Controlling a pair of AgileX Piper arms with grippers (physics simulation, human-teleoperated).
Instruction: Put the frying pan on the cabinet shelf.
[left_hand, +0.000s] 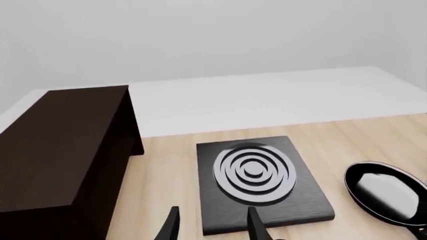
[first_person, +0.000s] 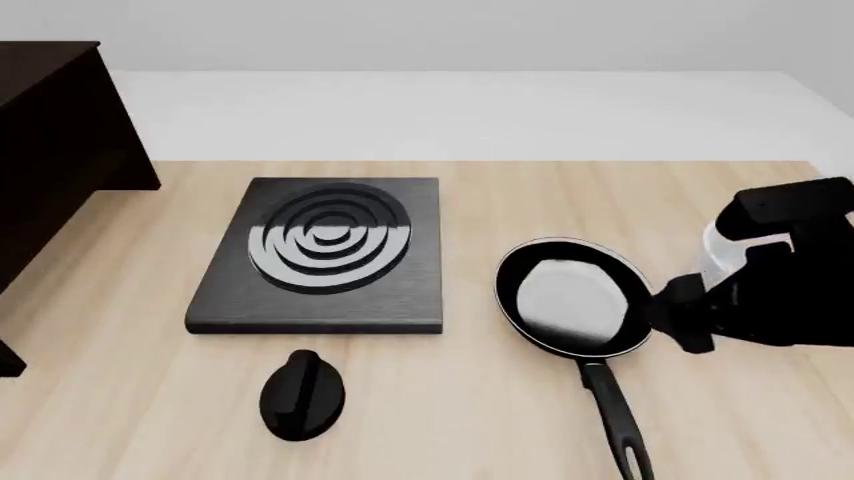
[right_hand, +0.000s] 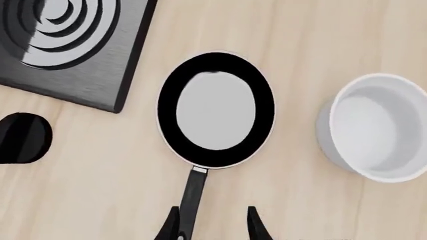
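Between my right gripper's (right_hand: 213, 222) parted, empty fingertips I see bare table, with the frying pan's handle (right_hand: 191, 197) crossing by one finger rather than lying centred in the gap. My left gripper (left_hand: 213, 225) is also spread wide and holds nothing, hanging near the stove plate (left_hand: 257, 182).

The frying pan (first_person: 574, 298) lies flat on the table (first_person: 120, 400), between the stove plate and the white bowl (right_hand: 377, 127), handle toward my side. A black knob (first_person: 302, 393) sits in front of the plate, and the cabinet (first_person: 54, 150) stands far off at the left edge.

My worry is the offset: closing from here, I judge, could nudge the thin handle sideways and spin the pan toward the bowl. A grip far out on the handle could also let the pan droop on the long carry left.
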